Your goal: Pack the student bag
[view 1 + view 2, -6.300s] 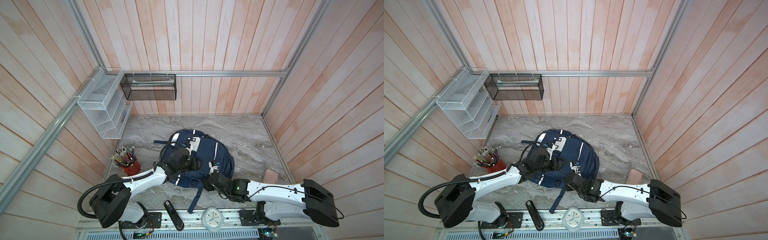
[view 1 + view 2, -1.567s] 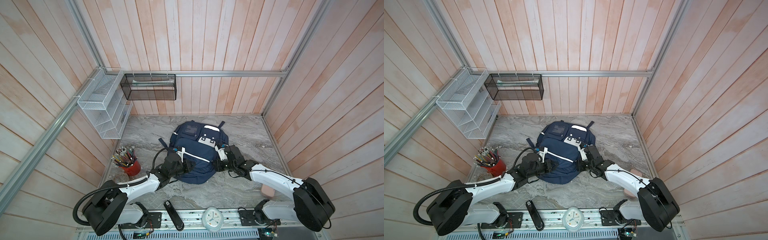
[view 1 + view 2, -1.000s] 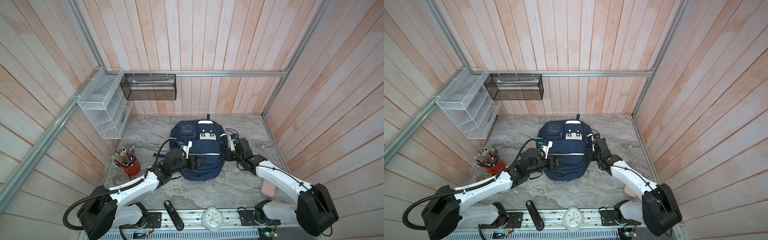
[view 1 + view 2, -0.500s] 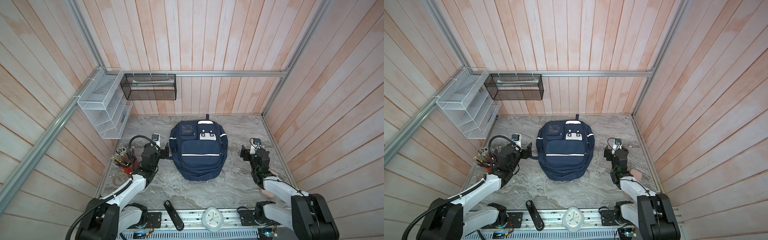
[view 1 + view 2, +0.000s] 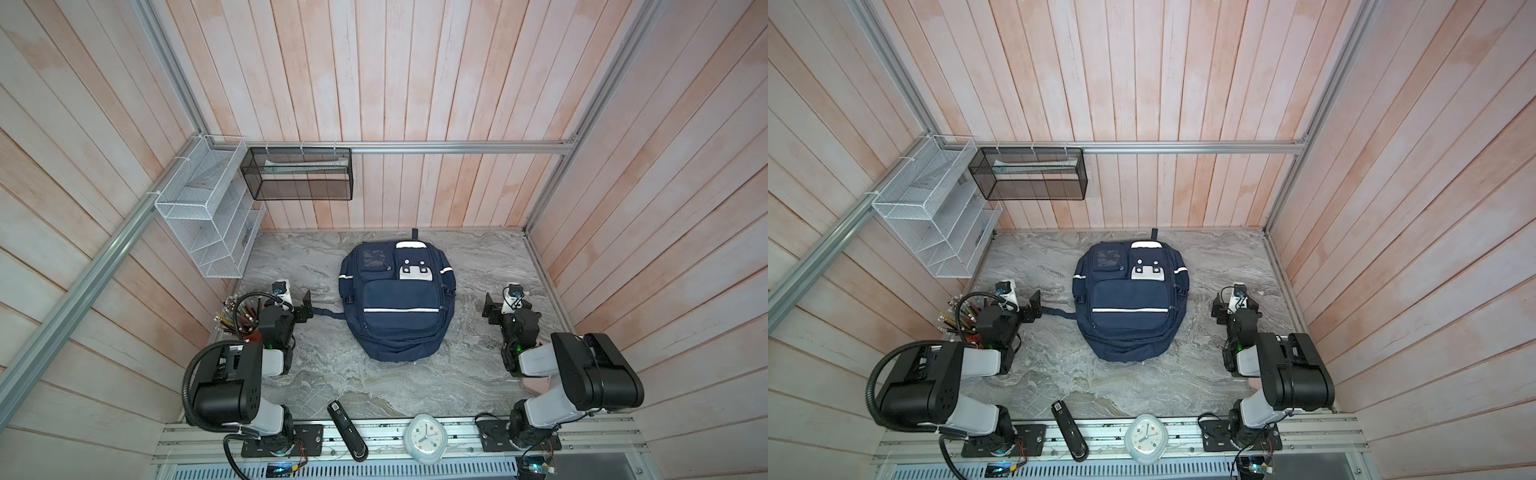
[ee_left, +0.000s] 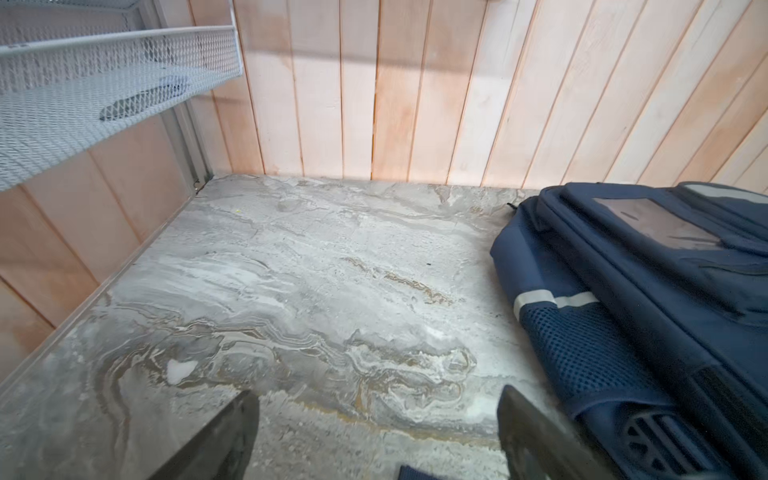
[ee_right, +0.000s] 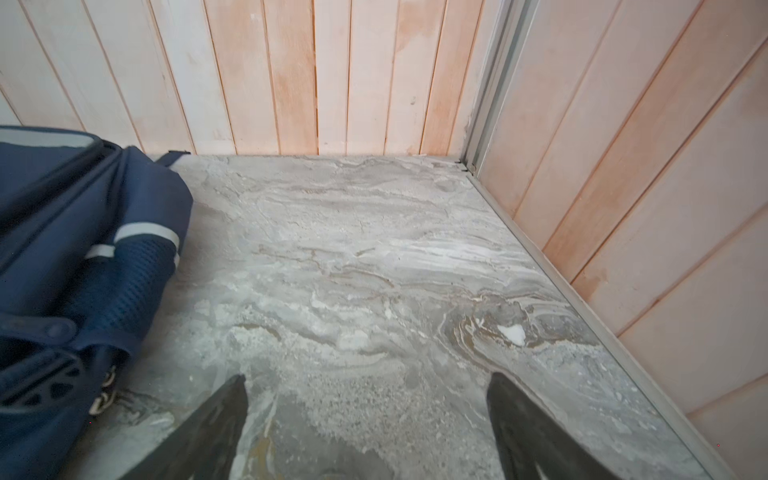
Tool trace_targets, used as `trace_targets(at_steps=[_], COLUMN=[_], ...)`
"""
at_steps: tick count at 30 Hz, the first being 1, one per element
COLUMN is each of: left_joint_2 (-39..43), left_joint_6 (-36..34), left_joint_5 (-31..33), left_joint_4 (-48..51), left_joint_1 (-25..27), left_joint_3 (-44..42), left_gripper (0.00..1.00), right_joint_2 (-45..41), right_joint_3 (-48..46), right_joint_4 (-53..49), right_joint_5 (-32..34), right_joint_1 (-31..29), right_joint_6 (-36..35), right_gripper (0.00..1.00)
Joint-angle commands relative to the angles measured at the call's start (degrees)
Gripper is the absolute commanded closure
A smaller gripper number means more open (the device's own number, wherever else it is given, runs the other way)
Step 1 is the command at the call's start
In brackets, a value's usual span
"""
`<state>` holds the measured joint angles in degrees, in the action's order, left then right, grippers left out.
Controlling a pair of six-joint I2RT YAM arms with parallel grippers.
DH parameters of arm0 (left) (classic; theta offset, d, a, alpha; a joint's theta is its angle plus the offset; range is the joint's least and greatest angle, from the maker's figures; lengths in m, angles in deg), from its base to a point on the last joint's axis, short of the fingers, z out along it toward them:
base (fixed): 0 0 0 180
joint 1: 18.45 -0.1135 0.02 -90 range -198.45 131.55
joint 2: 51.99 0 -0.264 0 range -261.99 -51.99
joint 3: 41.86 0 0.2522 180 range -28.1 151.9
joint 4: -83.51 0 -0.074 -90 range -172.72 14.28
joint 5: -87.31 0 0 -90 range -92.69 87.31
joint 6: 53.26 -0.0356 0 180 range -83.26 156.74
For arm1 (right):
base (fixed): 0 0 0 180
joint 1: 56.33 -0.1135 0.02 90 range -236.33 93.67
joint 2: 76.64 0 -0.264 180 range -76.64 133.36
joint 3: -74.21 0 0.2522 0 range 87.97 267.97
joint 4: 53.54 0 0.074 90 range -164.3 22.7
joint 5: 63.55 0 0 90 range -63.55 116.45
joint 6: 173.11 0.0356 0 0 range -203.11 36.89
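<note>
Jaws spread wide on both arms, nothing between them! Left gripper (image 6: 376, 399) hangs over the bare marble table (image 6: 311, 270), and its wrist view catches just the student bag (image 6: 644, 311) edge-on, with its mesh side pocket and reflective stripe, below the white wire rack (image 6: 104, 83). Right gripper (image 7: 365, 382) sees only the bag's opposite flank. Both top views give the full story: the bag lies flat, front up, mid-table, between the two grippers and apart from the right one. A strap (image 5: 328, 314) trails toward the left gripper; whether they touch, I cannot tell. Pencil cup (image 5: 232, 318) and clock (image 5: 424, 438) show only from above.
</note>
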<state>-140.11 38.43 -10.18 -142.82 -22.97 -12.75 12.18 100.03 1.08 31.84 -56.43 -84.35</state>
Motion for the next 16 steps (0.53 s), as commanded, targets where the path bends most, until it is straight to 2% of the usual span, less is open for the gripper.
trace_targets(at_steps=[1, 2, 3, 7, 13, 16], left_joint_2=[-0.2, -1.1, -1.1, -0.6, -0.6, -0.5], left_joint_6=[-0.1, 0.0, 0.0, -0.2, -0.2, -0.2], left_joint_5=[-3.5, -3.7, -3.6, -3.5, -3.3, -2.9], left_joint_4=[-4.1, -5.7, -6.2, -4.5, -4.1, -3.8], left_joint_1=[-0.3, -0.3, -0.2, -0.1, -0.1, 0.0], left_joint_3=[0.6, 0.7, 0.5, 1.0, 1.1, 1.2], left_gripper=[0.09, 0.08, 0.07, 0.00, 0.00, 0.00], right_joint_2=[-2.2, -1.8, -1.5, -1.8, -1.8, -1.7], right_joint_3=[2.3, 2.0, 1.7, 1.9, 2.1, 2.5], right_joint_4=[-0.8, 0.6, 1.6, 0.7, 0.3, -0.4], right_joint_5=[-3.1, -2.8, -2.6, -2.9, -3.0, -5.0], right_joint_1=[1.3, 1.4, 1.4, 1.4, 1.4, 2.6], right_joint_6=[2.0, 2.0, 2.5, 2.2, 2.2, 2.9], right_gripper=[0.09, 0.08, 0.02, 0.02, 0.02, 0.02])
